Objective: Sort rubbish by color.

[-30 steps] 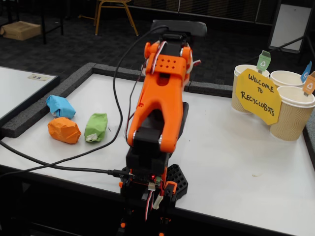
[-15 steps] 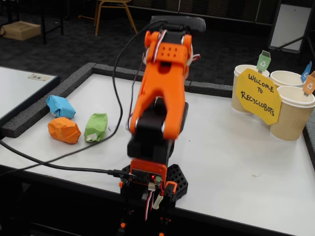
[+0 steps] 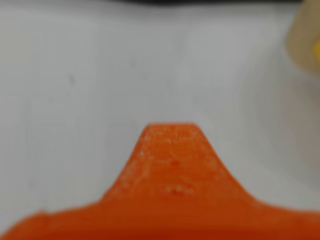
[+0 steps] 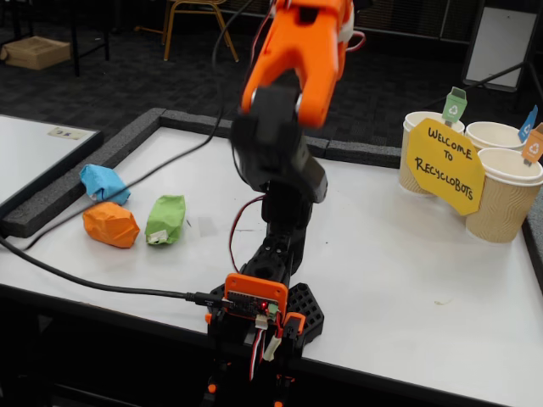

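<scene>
At the fixed view's left lie the blue wad [image 4: 105, 183], orange wad [image 4: 110, 225] and green wad [image 4: 165, 219], untouched. The raised arm [image 4: 284, 110] hides its gripper's state. Sorting seems unstarted; next it must reach left.

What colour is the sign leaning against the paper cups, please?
Yellow sign with dark lettering, clearest in the fixed view.

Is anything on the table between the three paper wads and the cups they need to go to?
In the fixed view, only the arm's own base and its black cable lie between the blue wad, orange wad, green wad and the cups. Otherwise the white tabletop looks bare.
</scene>
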Available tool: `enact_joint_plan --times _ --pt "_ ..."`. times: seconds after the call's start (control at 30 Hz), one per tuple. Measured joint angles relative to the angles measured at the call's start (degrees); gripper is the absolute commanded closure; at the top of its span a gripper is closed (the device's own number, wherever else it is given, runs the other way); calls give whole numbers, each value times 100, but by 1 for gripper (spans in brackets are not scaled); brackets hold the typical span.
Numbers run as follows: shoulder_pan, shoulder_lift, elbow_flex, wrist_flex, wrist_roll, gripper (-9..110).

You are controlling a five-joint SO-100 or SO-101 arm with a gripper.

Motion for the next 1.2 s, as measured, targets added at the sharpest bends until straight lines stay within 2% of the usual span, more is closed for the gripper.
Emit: enact_joint_plan --times 0.23,0.5,1.2 --pt "70 -1793 -1257 633 0 92" --pt "-220 -2461 -1318 694 0 91" --pt "-3375 -3313 -976 756 0 89"
